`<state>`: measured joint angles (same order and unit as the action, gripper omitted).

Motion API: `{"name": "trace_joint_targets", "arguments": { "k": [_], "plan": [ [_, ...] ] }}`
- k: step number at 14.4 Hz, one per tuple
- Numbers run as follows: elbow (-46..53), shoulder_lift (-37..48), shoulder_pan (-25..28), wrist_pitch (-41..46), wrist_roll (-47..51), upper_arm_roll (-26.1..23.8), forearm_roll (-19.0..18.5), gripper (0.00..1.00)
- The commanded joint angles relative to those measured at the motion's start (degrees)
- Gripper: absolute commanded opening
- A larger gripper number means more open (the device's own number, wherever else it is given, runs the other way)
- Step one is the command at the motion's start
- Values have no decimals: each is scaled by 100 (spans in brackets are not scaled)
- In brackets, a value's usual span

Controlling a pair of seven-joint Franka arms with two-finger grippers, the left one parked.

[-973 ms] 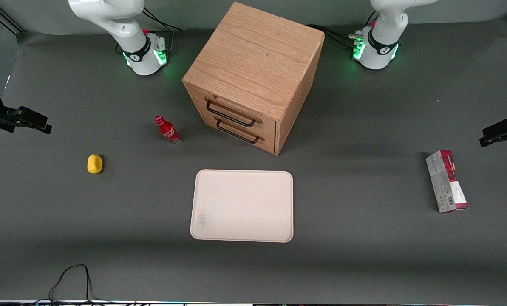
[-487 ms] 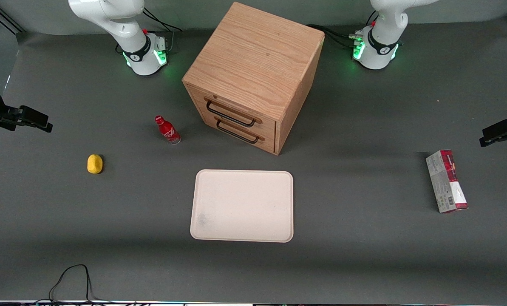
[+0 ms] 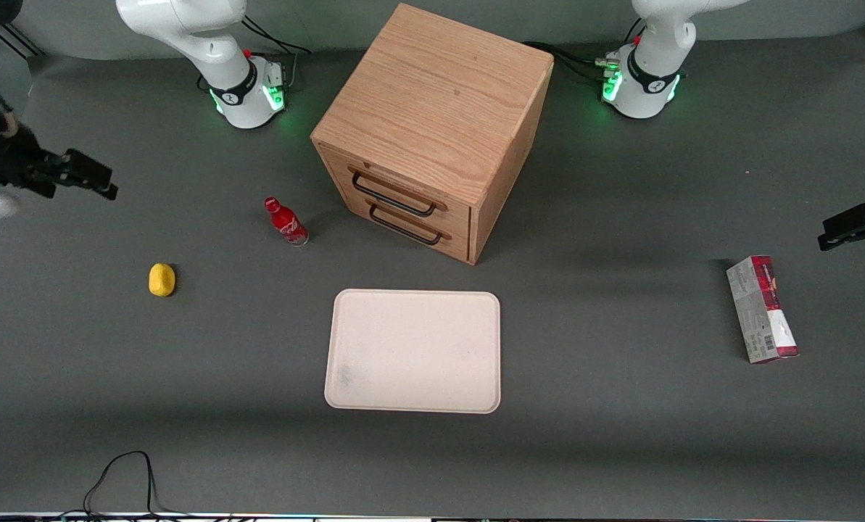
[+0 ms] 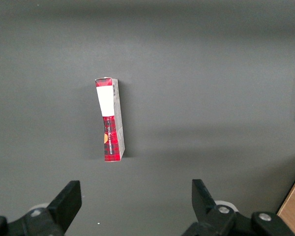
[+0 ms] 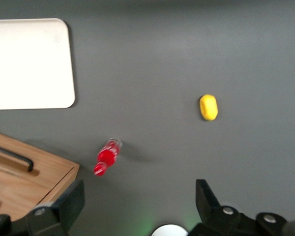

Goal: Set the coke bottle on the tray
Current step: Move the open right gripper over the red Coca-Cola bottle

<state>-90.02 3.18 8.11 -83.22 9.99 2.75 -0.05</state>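
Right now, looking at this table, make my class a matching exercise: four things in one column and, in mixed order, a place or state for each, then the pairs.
Things
1. coke bottle
2. tray
3. yellow object
4. gripper

Places or states
A. open, in the air at the working arm's end of the table, holding nothing
B. lies bare, nearer the front camera than the cabinet
C. stands on the table beside the cabinet's drawers
D. lies on the table, between the bottle and the working arm's end

Pairs: 1-C, 2-B, 3-D, 4-A
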Motion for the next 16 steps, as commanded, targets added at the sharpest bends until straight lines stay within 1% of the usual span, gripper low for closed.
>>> {"name": "trace_joint_targets", "arguments": {
  "k": [1,5,8,13,16],
  "plan": [
    [-769,612,453,-255,590,41,75,100],
    [-2315,1569,1156,-1080,1031,41,66,100],
    [-2836,1817,1508,-1188,1040,33,66,100],
    [-3609,2291,1659,-1249,1040,33,66,100],
    [-3672,2153,1659,-1476,1040,41,75,100]
  ]
}}
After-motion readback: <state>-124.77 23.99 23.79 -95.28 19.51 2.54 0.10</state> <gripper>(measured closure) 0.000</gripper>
